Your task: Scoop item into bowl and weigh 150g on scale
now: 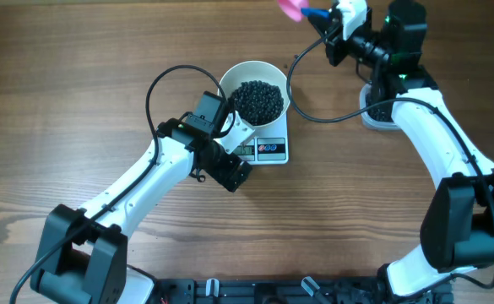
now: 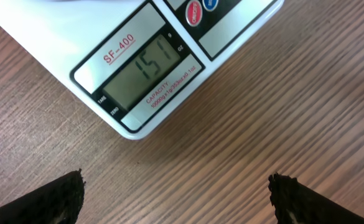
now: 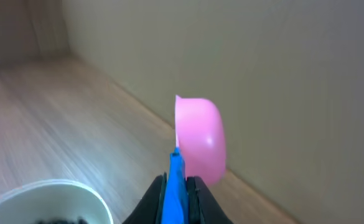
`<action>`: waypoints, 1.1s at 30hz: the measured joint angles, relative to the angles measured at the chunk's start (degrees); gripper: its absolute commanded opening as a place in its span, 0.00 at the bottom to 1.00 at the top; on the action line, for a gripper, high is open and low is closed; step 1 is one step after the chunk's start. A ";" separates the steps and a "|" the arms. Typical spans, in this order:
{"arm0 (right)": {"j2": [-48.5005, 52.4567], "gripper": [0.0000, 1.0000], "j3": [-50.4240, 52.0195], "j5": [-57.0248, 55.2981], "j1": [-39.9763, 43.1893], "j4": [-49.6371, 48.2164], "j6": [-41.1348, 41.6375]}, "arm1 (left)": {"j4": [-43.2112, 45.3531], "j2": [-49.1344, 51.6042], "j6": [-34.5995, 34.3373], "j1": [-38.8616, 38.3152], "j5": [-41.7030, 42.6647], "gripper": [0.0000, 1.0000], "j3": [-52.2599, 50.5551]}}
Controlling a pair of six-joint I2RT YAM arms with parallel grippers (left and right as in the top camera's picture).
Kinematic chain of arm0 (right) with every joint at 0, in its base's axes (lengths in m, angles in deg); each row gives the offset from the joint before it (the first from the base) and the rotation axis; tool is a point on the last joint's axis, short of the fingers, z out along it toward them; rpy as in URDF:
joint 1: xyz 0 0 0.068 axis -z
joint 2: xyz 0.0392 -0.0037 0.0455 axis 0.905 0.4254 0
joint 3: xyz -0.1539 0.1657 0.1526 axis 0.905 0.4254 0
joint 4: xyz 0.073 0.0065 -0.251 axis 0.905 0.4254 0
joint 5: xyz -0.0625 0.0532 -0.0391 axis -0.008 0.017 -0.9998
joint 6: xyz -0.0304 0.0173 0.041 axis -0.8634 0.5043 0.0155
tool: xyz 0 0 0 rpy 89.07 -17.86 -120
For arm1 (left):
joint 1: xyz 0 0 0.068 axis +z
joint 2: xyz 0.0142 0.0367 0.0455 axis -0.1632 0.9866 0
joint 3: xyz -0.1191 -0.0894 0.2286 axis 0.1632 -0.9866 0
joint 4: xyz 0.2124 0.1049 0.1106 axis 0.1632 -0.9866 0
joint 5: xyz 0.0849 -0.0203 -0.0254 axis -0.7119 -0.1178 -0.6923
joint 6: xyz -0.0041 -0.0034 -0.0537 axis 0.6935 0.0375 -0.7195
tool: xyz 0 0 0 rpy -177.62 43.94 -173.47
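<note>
On the left, the left end effector (image 2: 177,208) hangs low over the counter (image 1: 61,84). Its jaws are wide and hold nothing. It sits just in front of the scale (image 1: 269,150), whose screen (image 2: 145,68) shows 151.

The bowl (image 1: 228,82) stands on the scale and covers most of it. The beans (image 1: 257,100) lie in the bowl in a dark heap. They look small, hard and round, so they would likely roll and bounce away if spilled. Jaws cannot pinch them well, so a scoop is the way to move them. The filled bowl is likely a bit heavy and smooth. Its rim looks like the best place to hold, with a slow, level lift.

On the right, well apart from the bowl, the right end effector (image 3: 177,198) is up near the back edge. It squeezes tight on the thin blue handle (image 3: 177,177) of the pink scoop (image 3: 200,140). The scoop looks light. Its inside is hidden, so it is not clear if any beans are in it.
</note>
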 measured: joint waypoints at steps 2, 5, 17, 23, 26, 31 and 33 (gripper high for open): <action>0.00 0.04 -0.07 2.43 0.26 0.50 3.87 | -0.07 0.00 -0.02 0.00 0.00 1.00 0.00; 0.00 0.04 -0.13 7.78 0.92 5.14 7.34 | -0.09 0.00 0.00 0.00 0.00 1.00 0.00; 0.02 0.04 -0.31 17.09 0.83 27.17 -4.02 | -0.11 0.00 -0.02 0.00 0.00 1.00 0.00; 0.02 0.04 -0.31 13.68 -0.92 27.21 -11.47 | -0.11 0.00 -0.02 0.00 0.00 1.00 0.00; 0.02 0.04 -0.31 10.16 -1.14 27.34 -15.28 | -0.11 0.00 0.00 0.00 0.00 1.00 0.00; 0.09 0.05 -0.31 7.08 -2.49 27.56 -18.69 | -0.11 0.00 -0.02 0.00 0.00 1.00 0.00; 0.24 0.04 -0.31 6.56 -3.93 27.56 -19.08 | -0.11 0.00 0.00 0.00 0.00 1.00 0.00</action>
